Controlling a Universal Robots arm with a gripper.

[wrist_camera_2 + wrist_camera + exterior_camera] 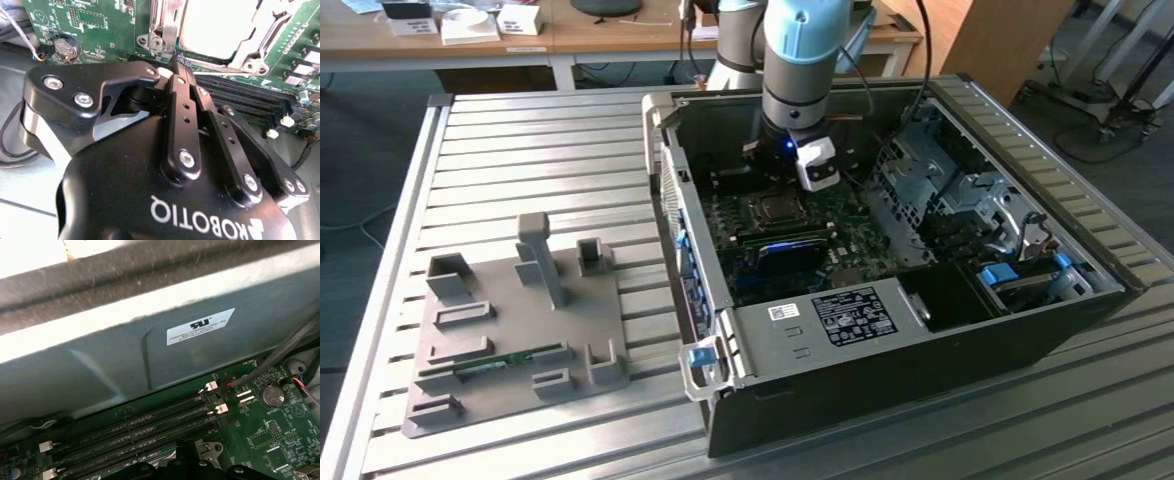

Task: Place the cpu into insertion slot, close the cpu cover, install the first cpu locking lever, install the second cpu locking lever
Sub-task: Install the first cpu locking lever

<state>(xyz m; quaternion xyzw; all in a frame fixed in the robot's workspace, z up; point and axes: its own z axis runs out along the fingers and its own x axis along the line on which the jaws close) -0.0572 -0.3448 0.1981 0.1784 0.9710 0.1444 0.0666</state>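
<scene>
— What is the gripper point(176, 62) doing?
— It is hanging low inside the open computer case point(881, 395). Its two fingers are pressing together tip to tip, and I can see nothing pinched between them.
— And where is the cpu point(215, 25) sitting?
— Just beyond the fingertips, lying in the insertion slot point(774, 208) of the green motherboard point(100, 20). The cpu cover point(248, 46) seems to be lying flat, framing its bright top.
— What is running beside the fingers?
— The black memory slots point(240, 97), close alongside the tips.

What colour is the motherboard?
The motherboard is green, clearest in the second wrist view.
</scene>
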